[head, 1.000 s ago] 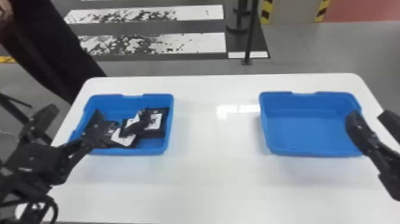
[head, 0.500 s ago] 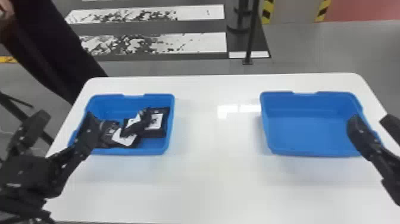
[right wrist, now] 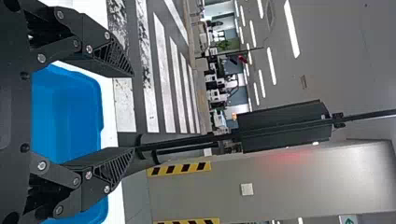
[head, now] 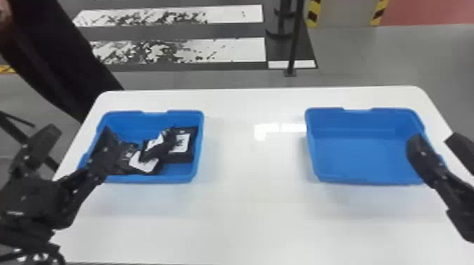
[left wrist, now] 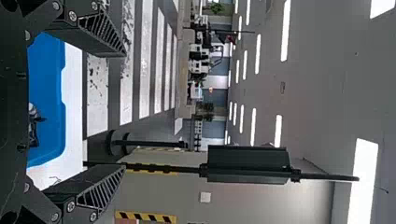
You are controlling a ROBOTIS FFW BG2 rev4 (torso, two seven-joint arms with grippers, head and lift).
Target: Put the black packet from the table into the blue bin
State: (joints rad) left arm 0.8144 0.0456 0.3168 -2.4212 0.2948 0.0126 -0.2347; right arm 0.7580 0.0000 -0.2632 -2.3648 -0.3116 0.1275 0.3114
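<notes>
Black packets point(head: 150, 165) lying beside left gripper point(left wrist: 124, 110), inside blue bin point(head: 151, 179) | it and right gripper point(right wrist: 133, 112) both gaping, empty | probably handling light, soft, slick; flat edge likely suiting gentle, broad pinch

We can read no words or numbers. In the blue bin point(head: 127, 121) by the left edge of the worktop point(head: 247, 215), near its far left corner, we see a white label point(head: 182, 142) with dark print on one black packet point(head: 183, 158), and another white label point(head: 144, 162), illegible to us, on a black packet point(head: 116, 171) beside it.
</notes>
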